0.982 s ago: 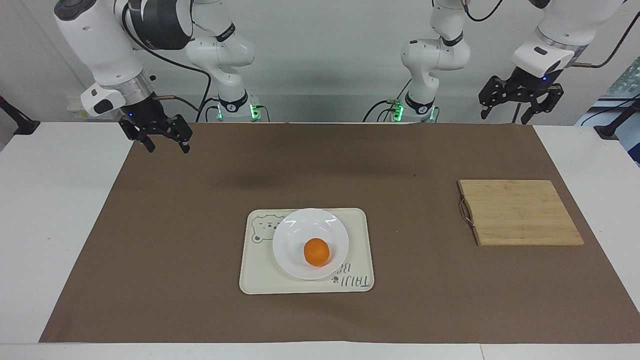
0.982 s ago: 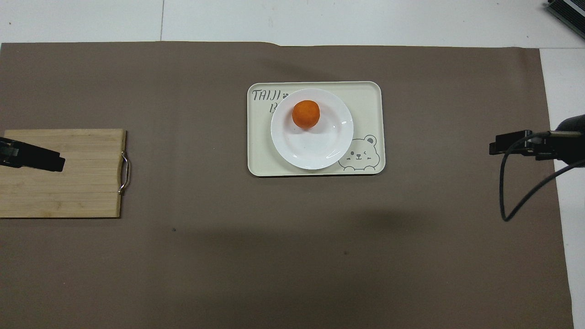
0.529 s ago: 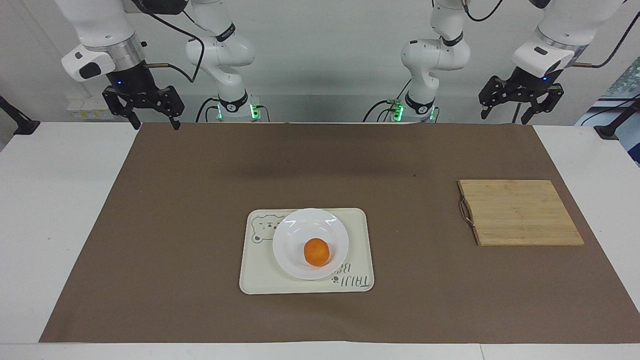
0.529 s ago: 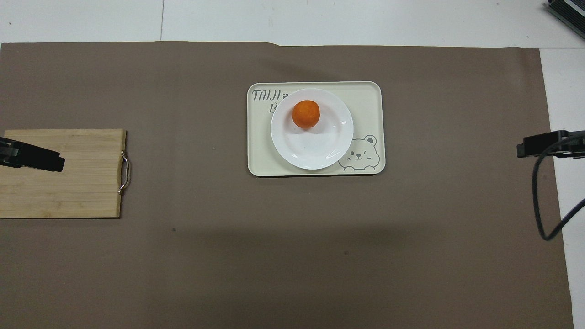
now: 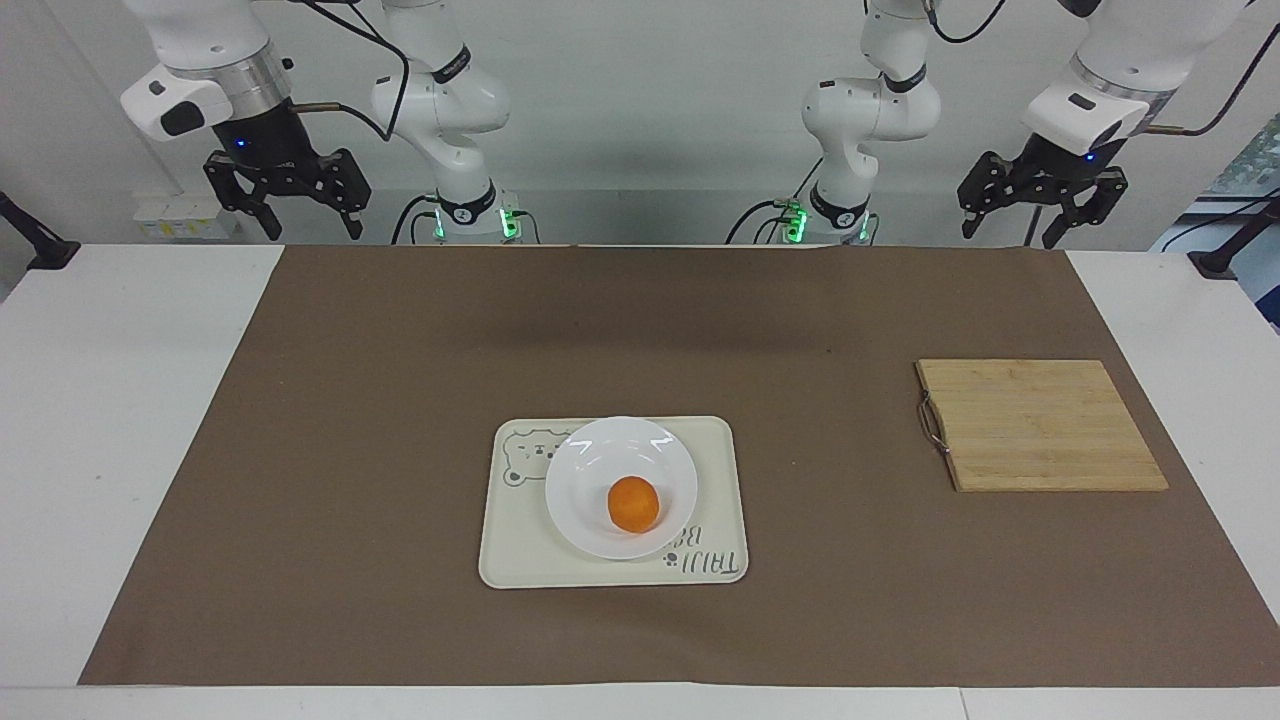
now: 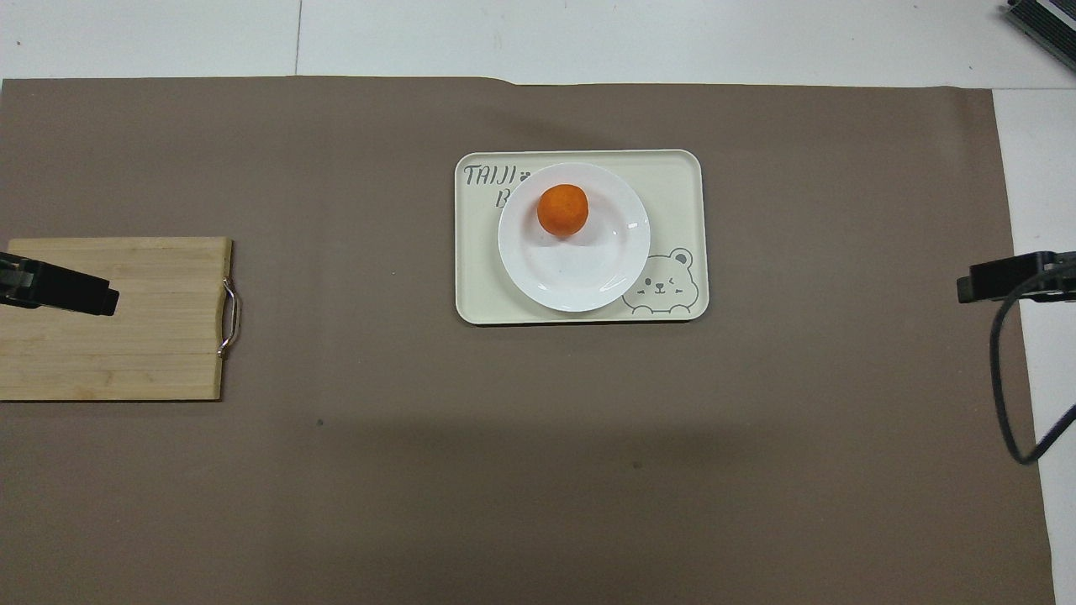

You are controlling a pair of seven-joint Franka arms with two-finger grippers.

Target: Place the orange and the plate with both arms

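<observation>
Wall and arm bases (image 5: 470,215), facing-only

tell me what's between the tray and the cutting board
Nothing: only bare brown mat lies between the tray and the cutting board, clearest in the overhead view.

The orange (image 5: 633,503) is set on the plate (image 5: 600,470), on the part of it farther from the robots. The plate is set on a tray (image 5: 520,550) at the middle of a mat (image 5: 350,450) spread over the bench (image 5: 100,400). A cutting board (image 5: 1040,425) is laid on the mat toward the left arm's end, well apart from the tray.
</observation>
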